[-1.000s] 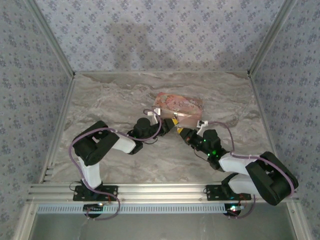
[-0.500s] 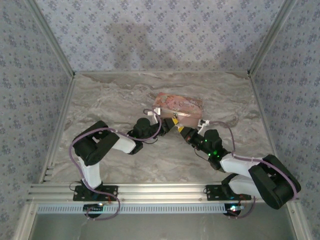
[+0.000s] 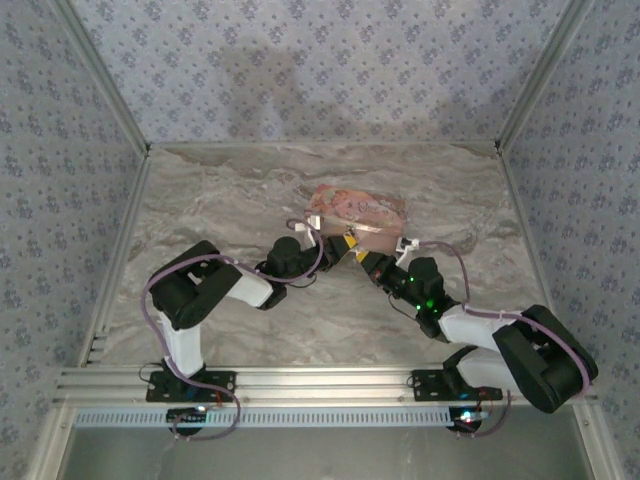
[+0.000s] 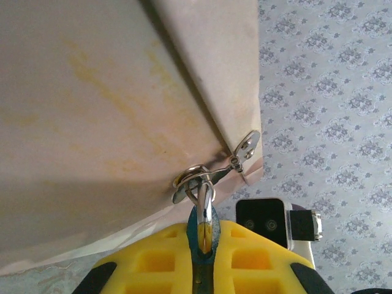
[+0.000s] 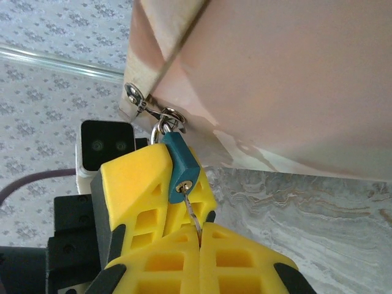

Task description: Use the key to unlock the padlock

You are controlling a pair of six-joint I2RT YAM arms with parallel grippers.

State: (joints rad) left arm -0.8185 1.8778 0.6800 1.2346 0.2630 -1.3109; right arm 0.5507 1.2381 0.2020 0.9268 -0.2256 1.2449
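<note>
Small teal padlock [image 5: 179, 160] hangs by its silver shackle [image 4: 207, 202] from the metal hasp ring [image 4: 187, 177] at the middle of the pink box's near side. Jaws of the left gripper [image 4: 202, 245] are narrow, with yellow fingers [image 4: 245, 231] clamped on the padlock body just in front of that box side. Jaws of the right gripper [image 5: 199, 236] are pressed together, pinching the key [image 5: 193, 211]. The key blade sits in the keyhole on the padlock end facing away from the box. In the top view both grippers meet at the box's near edge, left arm from the box's left, right arm from its right. Box is on the marble table [image 3: 220, 200]. Can't tell if the shackle is released
</note>
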